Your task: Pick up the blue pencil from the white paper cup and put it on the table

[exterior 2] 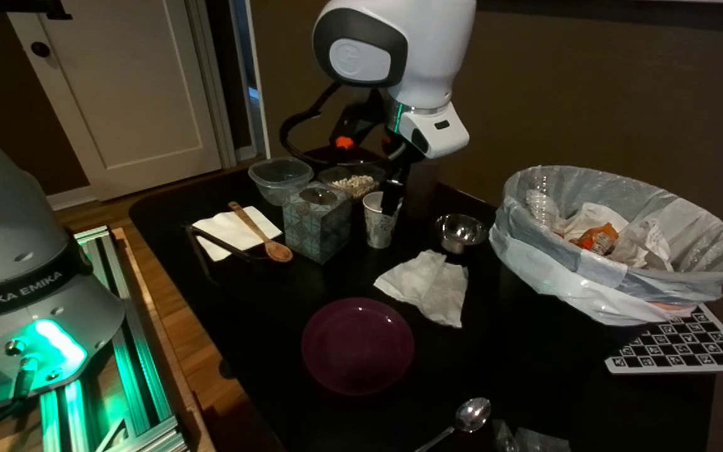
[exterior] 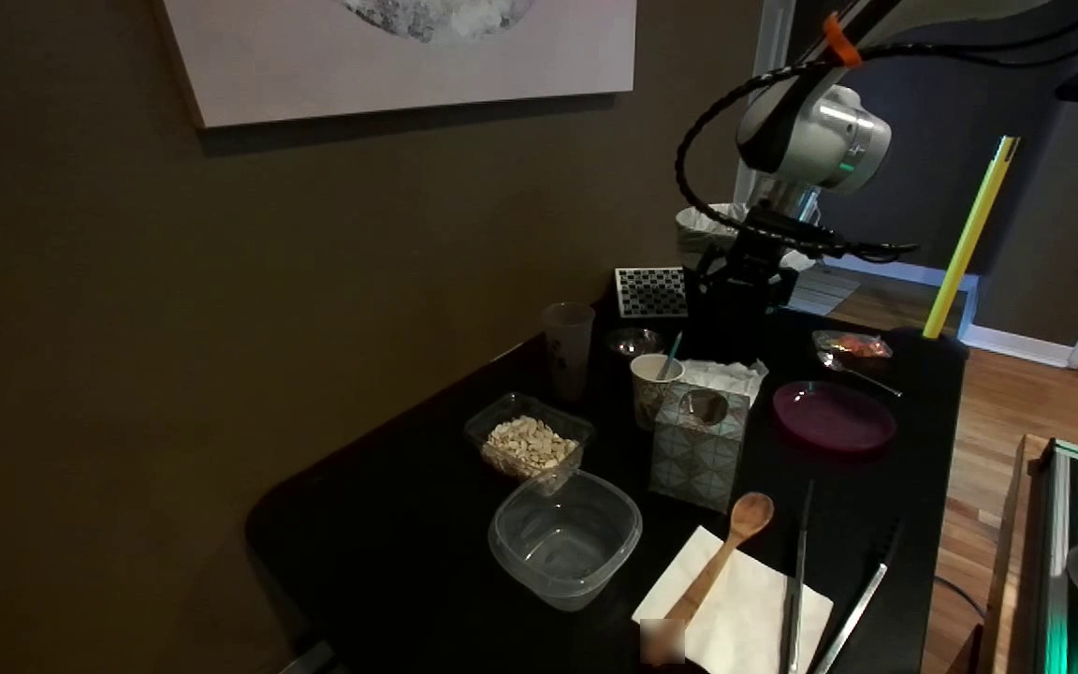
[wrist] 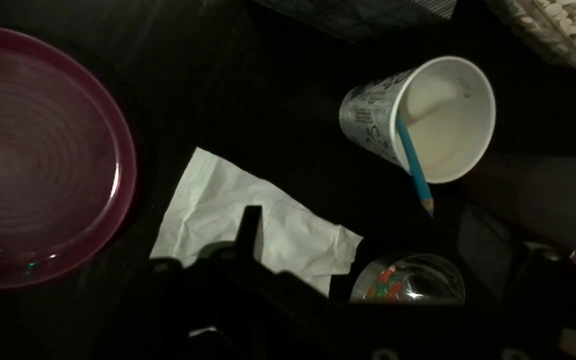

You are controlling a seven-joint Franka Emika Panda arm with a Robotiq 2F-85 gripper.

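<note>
Black desk (exterior 2: 499,370), slightly glossy: carries the tableware below and serves as the set-down place.

Robot arm (exterior 2: 437,56), white and grey: reaches over the desk, wrist turned down.

Waste bin (exterior 2: 562,276), pale liner: in both exterior views; whether it rests on the desk cannot be told.

Purple plate (exterior 2: 358,348), round: on the desk, near the crumpled white napkin (exterior 2: 427,285), not touching it.

Claw (wrist: 360,227), dark: fingers wide apart in the wrist view, nothing gripped.

Patterned box (exterior 2: 316,229): upright, round hole in its top.

Paper cup (exterior 2: 378,227), white with dark print: upright, just beside the box.

Metal bowl (exterior 2: 460,235): near the cup, apart from it.

Blue pencil (wrist: 414,160): leaning in the cup, sharpened end up and projecting past the rim; apart from the claw in the wrist view.

Step in hand, as judged: the approach, with the grasp not yet made. Next move should bring the claw across to the projecting end, a finger either side, close gently, then lift until clear of the rim. A sideways pull could tip the cup.

Obscured: plate and box cut off by the wrist view's edges. Bowl partly covered there by the claw; red and green specks in it may be contents or reflection. Pencil's lower end hidden inside the cup; in an exterior view a dark finger (exterior 2: 392,198) crosses the cup's mouth and the pencil cannot be made out.
</note>
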